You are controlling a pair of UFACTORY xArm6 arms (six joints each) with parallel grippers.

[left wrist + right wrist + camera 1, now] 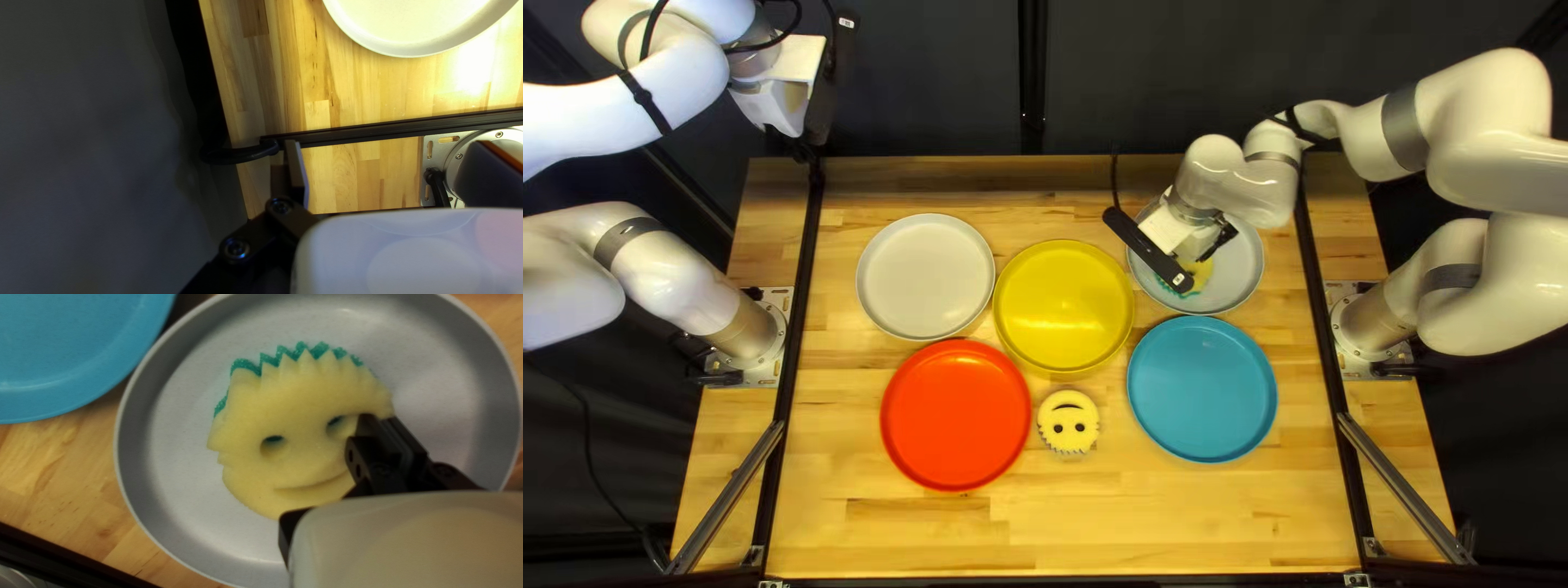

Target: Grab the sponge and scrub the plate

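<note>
Right pincer [1207, 253] closed on the yellow-and-teal sponge [294, 419], its two black fingers set close together at the edge beside one eye hole. The sponge's smiling yellow side was uppermost, within the rim of the gray plate [1241, 261]. Just beside that plate was the blue plate [1202, 389]; farther out were the yellow plate [1064, 305], the red plate [956, 414] and the pale plate [925, 276]. A second smiling sponge [1067, 423] rested between the red and blue plates, nearer the red. Left pincer [810, 150], raised near the table's far left corner, stood open with nothing gripped.

Surface and room: the table [1046, 523] was of light, striped wood, crossed by black rails [804, 283] near both sides; a dark curtain [937, 82] hung behind.

Obscured parts: the right pincer and its arm hid part of the gray plate from above. In the left wrist view, the pale plate was cut off, and one finger appeared only as a dark, blurred block.
</note>
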